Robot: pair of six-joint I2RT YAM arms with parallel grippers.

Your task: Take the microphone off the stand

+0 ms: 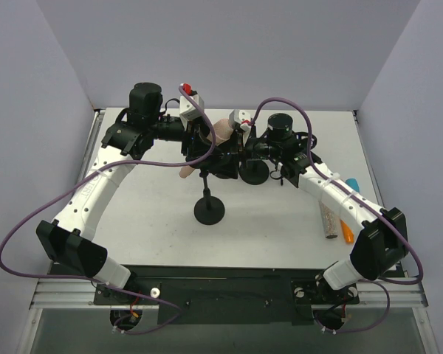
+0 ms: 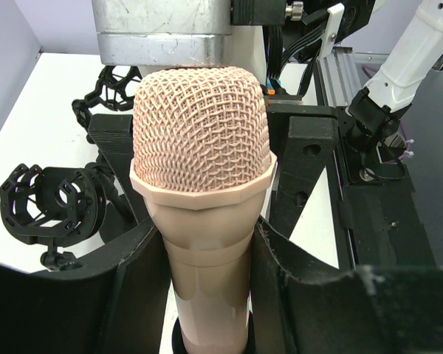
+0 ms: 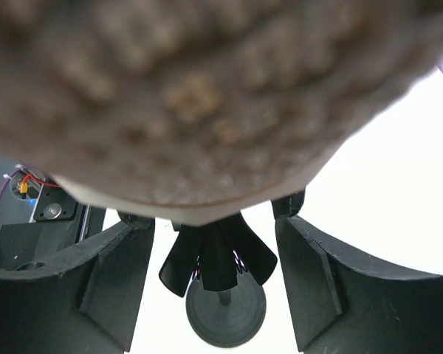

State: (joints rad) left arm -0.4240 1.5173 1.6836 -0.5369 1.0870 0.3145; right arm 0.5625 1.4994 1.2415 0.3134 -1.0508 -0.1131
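Pale pink microphone (image 2: 199,184) with mesh head, tilted atop slim black stand (image 1: 209,210) with round base

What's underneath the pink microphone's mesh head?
From the right wrist: the black pronged stand clip and round black stand base, on the white table. The pink mesh-headed microphone blocks its own handle there.

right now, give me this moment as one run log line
step: grasp | left pincer: shut on microphone | right pincer: open, near stand

The microphone (image 3: 207,96), probably its mesh head, looms blurred and cut off at top.
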